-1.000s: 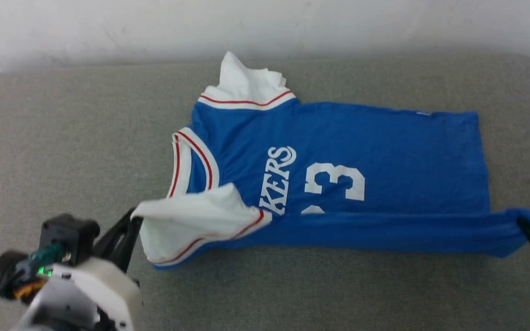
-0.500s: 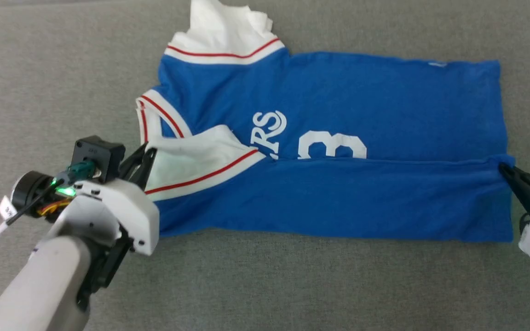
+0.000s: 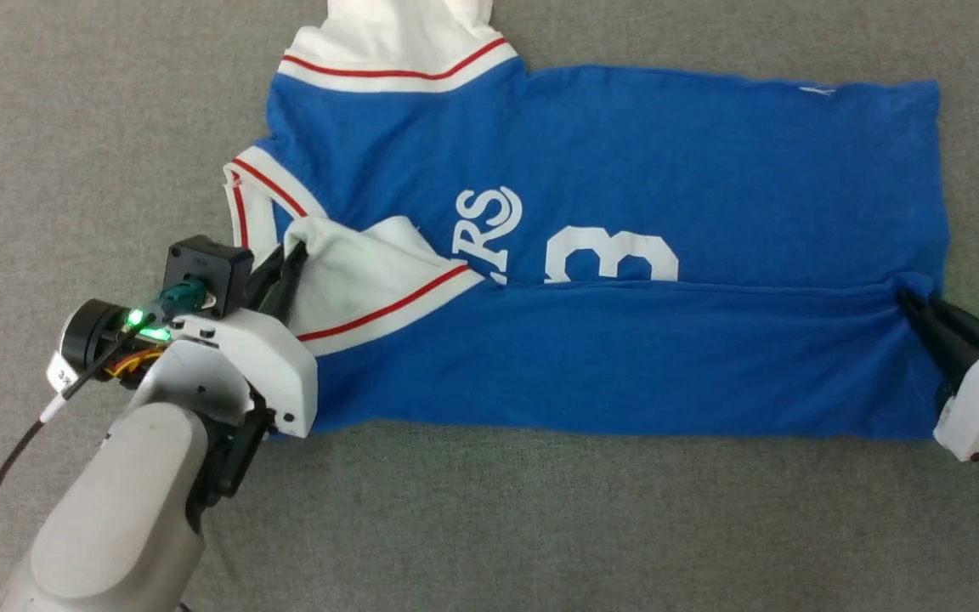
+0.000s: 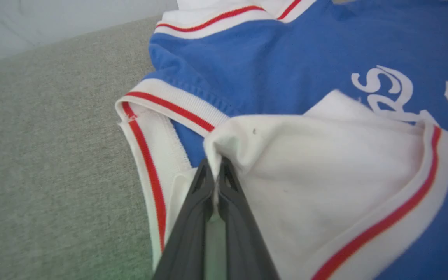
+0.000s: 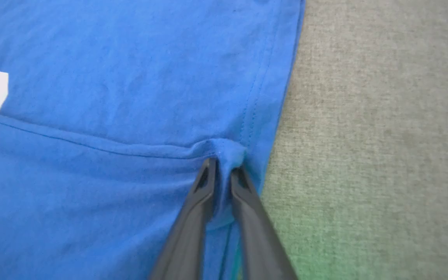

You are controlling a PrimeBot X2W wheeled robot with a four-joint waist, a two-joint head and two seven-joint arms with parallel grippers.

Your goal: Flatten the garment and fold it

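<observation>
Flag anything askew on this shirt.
Nothing damaged on the shirt. The white sleeve lies folded partly over the lettering, bunched where the left gripper pinches it; the hem puckers at the right gripper's pinch.

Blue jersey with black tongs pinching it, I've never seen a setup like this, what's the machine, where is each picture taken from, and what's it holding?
This is a two-armed robot folding clothes. The wide picture comes from a camera on its head, looking down at a grey fabric surface. On it lies the garment, a blue jersey with white sleeves, its collar toward the robot's left. The other two pictures come from a camera on each wrist, looking along that arm's two dark fingers. The left gripper is shut on the white sleeve. The right gripper is shut on a corner of the blue hem. Between them, the near edge of the jersey is folded over its front, hiding part of the white lettering and number.
</observation>
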